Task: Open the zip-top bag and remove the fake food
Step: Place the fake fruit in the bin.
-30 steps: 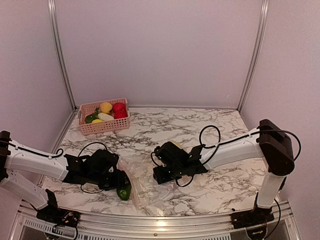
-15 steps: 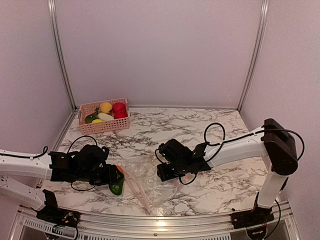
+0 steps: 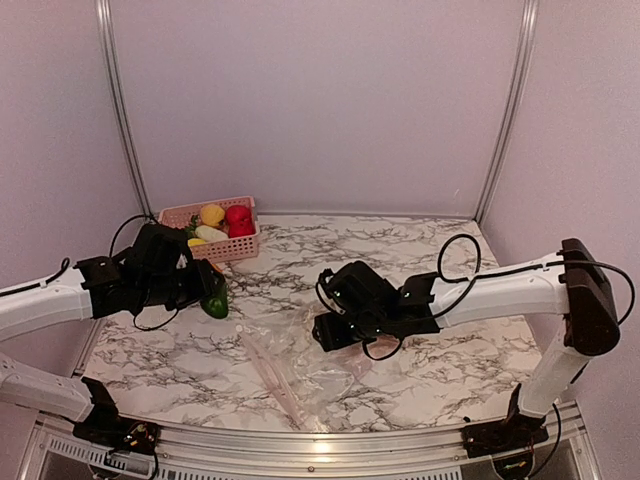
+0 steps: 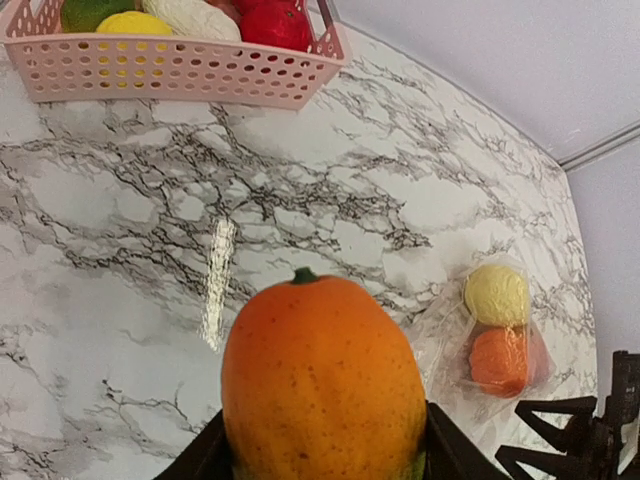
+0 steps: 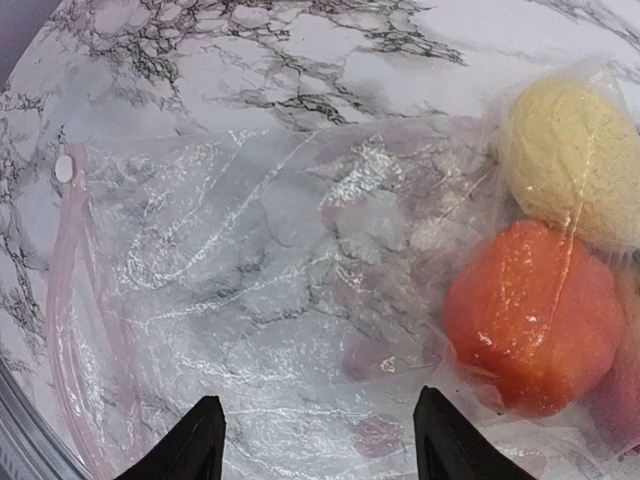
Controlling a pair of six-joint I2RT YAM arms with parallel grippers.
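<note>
The left gripper (image 4: 324, 452) is closed on an orange toy fruit (image 4: 322, 375) with a green stem tip. One black finger presses each flank, and the fruit is held up off the marble table (image 4: 120, 230). Ahead of these jaws and to their left stands the pink basket (image 4: 180, 78), holding a heap of toys (image 4: 190, 15) in yellow, cream, red and green. Ahead and to their right, well apart from them, lies the clear bag (image 4: 445, 335). The right gripper (image 5: 318, 440) is open wide with nothing between its fingers, poised over the bag's crinkled plastic; whether the tips touch it cannot be told. The bag lies flat on the table right below and ahead of these jaws. Its pink zip strip (image 5: 62, 300) runs to their left, and inside it, ahead and to the right, a pale yellow toy (image 5: 575, 160) touches a red-orange toy (image 5: 530, 310).
</note>
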